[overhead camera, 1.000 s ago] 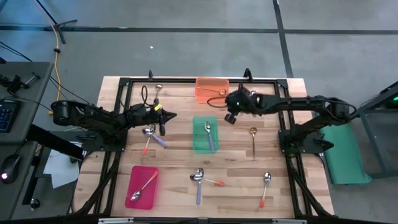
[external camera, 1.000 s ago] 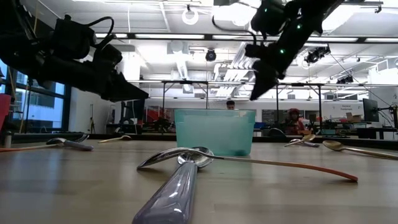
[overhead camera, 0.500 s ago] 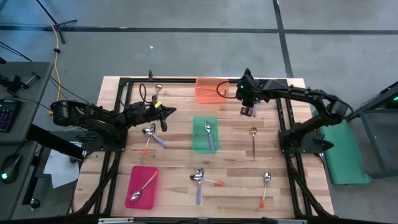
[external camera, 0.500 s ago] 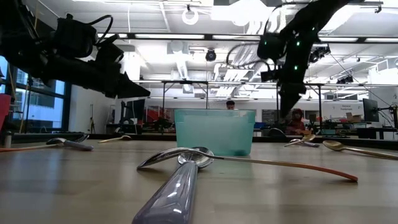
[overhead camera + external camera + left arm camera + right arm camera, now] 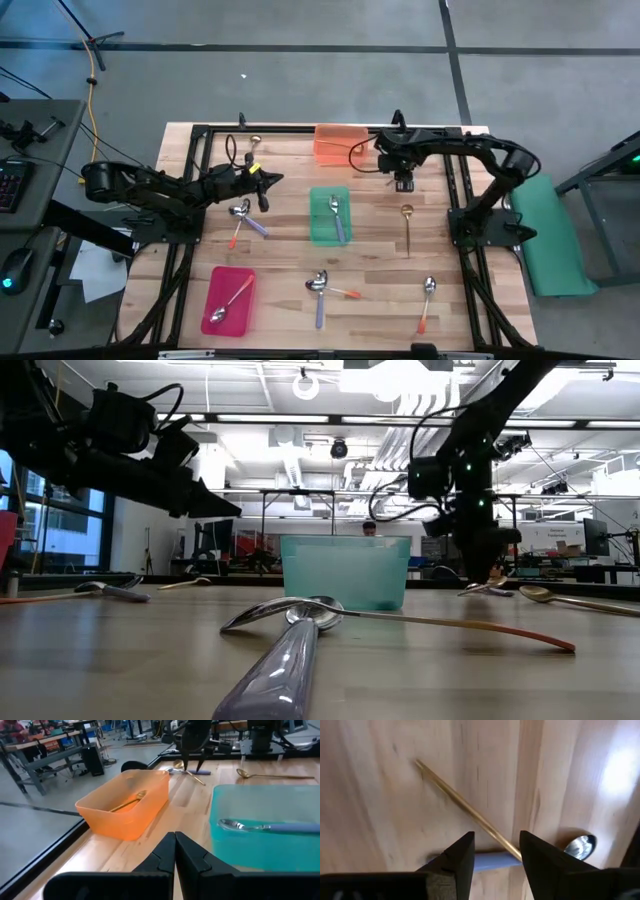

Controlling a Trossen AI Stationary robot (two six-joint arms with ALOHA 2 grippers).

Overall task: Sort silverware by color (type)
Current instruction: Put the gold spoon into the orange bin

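My right gripper [image 5: 403, 183] points down, open, low over two crossed spoons right of the orange tray [image 5: 322, 132]. In the right wrist view its fingers [image 5: 495, 840] stand on either side of a gold spoon's thin handle [image 5: 465, 805], which lies across a purple-blue handle [image 5: 490, 861]; a shiny bowl [image 5: 581, 846] shows beside them. I see no touch. My left gripper [image 5: 266, 190] hovers shut and empty, left of the green tray [image 5: 318, 232]. One gold spoon [image 5: 131, 801] lies in the orange tray, a purple-blue one [image 5: 336, 215] in the green tray, an orange one [image 5: 232, 298] in the red tray.
Loose spoons lie on the wood: a gold one [image 5: 407, 226], an orange one [image 5: 427, 300], a crossed purple-blue and orange pair [image 5: 321, 290], another such pair [image 5: 241, 217] under the left arm, and a gold one [image 5: 253, 147] near the far edge. Black frame rails border the table.
My right gripper has swung from beside the green and orange trays toward the table's right edge, turned from slanting to pointing straight down, and dropped low over the crossed gold and purple-blue spoons. The spoons have not moved.
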